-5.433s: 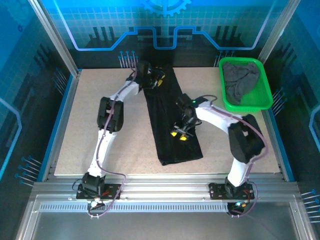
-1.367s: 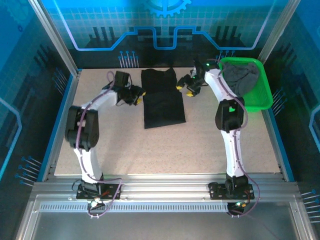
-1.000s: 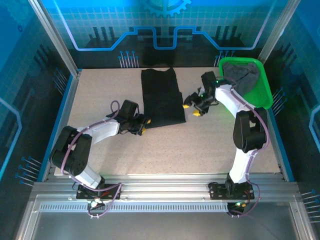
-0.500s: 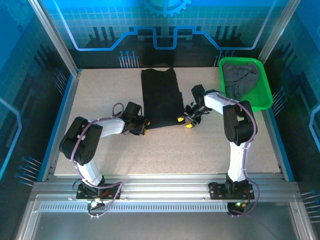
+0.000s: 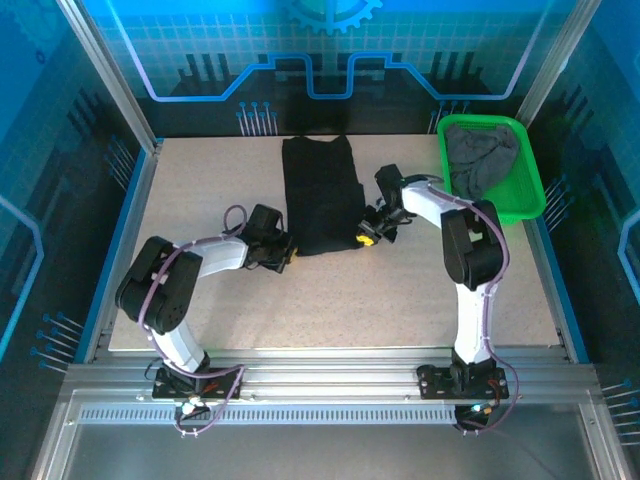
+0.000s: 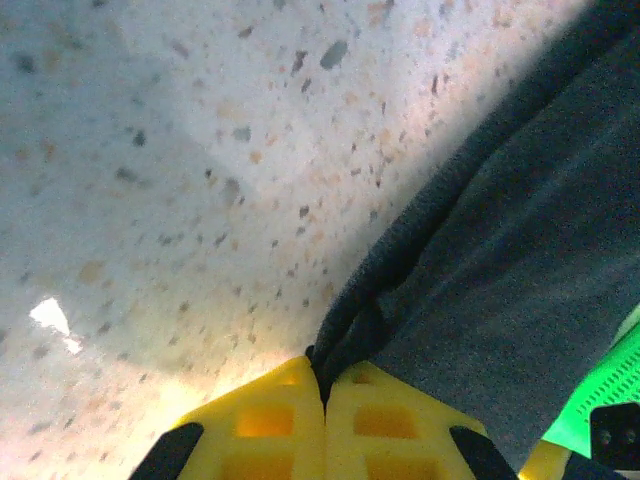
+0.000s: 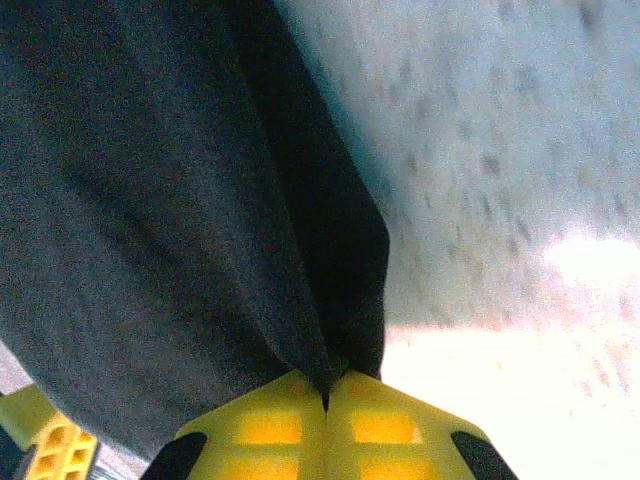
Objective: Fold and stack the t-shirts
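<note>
Black t-shirt (image 5: 322, 195) lies as a short rectangle on the counter (image 5: 200, 200), toward the far edge, its sides already folded in by the look of it. My left end effector (image 5: 284, 258) is clamped on its near left corner, and my right end effector (image 5: 367, 238) is pinched shut on the near right corner (both wrist views show yellow fingertips (image 6: 265, 420) meeting over a tuck of dark cloth). I judge that the fold along its length is already made and this shirt is a small rectangle. The dark grey t-shirt (image 5: 478, 165) sits crumpled in the green mesh basket (image 5: 495, 213) at the far right, wholly unfolded, and nothing is stacked yet
</note>
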Robot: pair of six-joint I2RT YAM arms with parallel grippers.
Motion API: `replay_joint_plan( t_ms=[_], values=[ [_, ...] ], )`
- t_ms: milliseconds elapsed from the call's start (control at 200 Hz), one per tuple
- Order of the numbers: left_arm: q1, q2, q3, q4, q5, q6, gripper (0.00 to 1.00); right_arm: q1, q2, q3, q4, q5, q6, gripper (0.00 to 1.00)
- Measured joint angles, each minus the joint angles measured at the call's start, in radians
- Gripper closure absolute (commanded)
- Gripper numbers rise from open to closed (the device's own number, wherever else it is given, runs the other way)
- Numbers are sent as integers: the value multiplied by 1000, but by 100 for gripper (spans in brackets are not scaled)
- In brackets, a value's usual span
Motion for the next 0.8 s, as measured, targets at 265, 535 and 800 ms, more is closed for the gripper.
replay_joint_plan(
  t_ms=[265,535,800],
  values=[
    [-9,-257,-196,-67,60,60,100,84,-270,-270,31,11,24,100],
    [-144,-600,-367,-190,126,85,100,223,-487,-480,-4,14,63,100],
    [-218,-843,-275,-346,74,110,100,261,-695,-421,-146,50,117,100]
  ],
)
